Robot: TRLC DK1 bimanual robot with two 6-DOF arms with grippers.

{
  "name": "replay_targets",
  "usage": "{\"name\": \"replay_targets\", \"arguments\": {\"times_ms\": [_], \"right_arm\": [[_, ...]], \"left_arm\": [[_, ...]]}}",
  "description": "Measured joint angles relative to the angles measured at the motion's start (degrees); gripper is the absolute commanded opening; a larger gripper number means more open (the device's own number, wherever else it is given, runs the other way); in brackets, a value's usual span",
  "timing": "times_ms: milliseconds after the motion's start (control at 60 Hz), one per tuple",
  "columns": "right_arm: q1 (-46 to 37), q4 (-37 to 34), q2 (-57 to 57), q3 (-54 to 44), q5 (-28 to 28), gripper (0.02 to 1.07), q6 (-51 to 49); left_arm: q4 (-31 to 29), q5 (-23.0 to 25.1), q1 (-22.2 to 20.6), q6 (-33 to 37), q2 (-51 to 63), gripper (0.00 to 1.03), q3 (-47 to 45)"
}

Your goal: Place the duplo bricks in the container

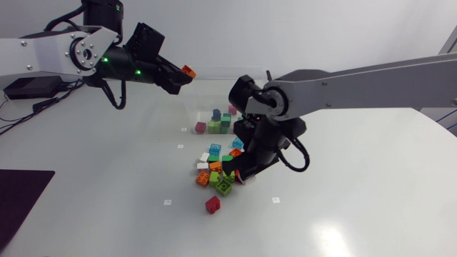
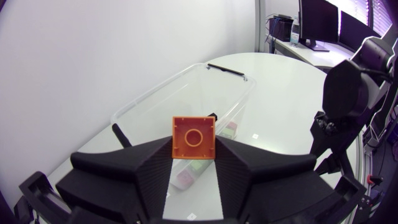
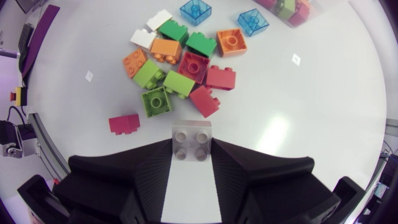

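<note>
While left gripper [image 2: 194,154] pinches an orange plastic brick [image 2: 194,138] by the clear plastic container [image 2: 163,87], right gripper [image 3: 192,152] grips a pale grey studded brick [image 3: 192,140]

A white, round-edged desk [image 1: 343,207] carries a clear plastic container [image 2: 186,87] towards its far side and, nearer the middle, a loose heap of duplo bricks [image 1: 218,168] in orange, green, red, white and blue. A single red brick [image 1: 213,205] lies just apart from the heap on its near side. A few small square markers [image 1: 168,202] dot the surface, and a dark mat [image 1: 21,203] lies at its left corner.
</note>
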Motion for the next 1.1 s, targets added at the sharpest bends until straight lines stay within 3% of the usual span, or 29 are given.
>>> {"name": "replay_targets", "arguments": {"times_ms": [467, 500, 550, 567, 583, 617, 700, 950, 1100], "right_arm": [[-5.4, -1.1, -7.1, 1.5, -2.7, 0.34, -2.0], [-5.6, -1.2, -7.3, 2.0, -2.8, 0.34, -2.2], [-6.1, -1.3, -7.6, 2.7, -2.8, 0.34, -2.2], [-6.1, -1.3, -7.7, 3.0, -2.8, 0.34, -2.2], [-6.2, -1.3, -7.8, 3.3, -2.8, 0.34, -2.2], [-6.5, -1.3, -7.9, 3.8, -2.8, 0.34, -2.2], [-7.0, -1.2, -7.9, 5.4, -2.8, 0.34, -2.6], [-8.4, -1.2, -7.6, 11.7, -2.8, 0.34, -2.6], [-9.1, 0.3, -5.8, 15.6, -2.8, 0.34, -2.6]], "left_arm": [[0.3, -4.9, -1.0, -2.5, 16.5, 0.32, 16.3], [0.2, -5.5, -1.2, -2.6, 17.3, 0.39, 17.4], [-0.3, -5.9, -1.3, -2.6, 18.6, 0.6, 18.9], [-0.4, -6.0, -1.3, -2.6, 18.9, 0.61, 19.5], [-0.5, -6.1, -1.3, -2.6, 19.2, 0.73, 19.8], [-1.4, -6.2, -1.4, -2.6, 19.8, 0.86, 20.6], [-2.4, -6.8, -1.6, -2.6, 20.6, 0.98, 22.0], [-4.8, -7.2, -1.4, -2.6, 19.5, 0.99, 22.3], [-5.9, -7.2, -0.9, -2.5, 13.3, 0.99, 19.0]]}}
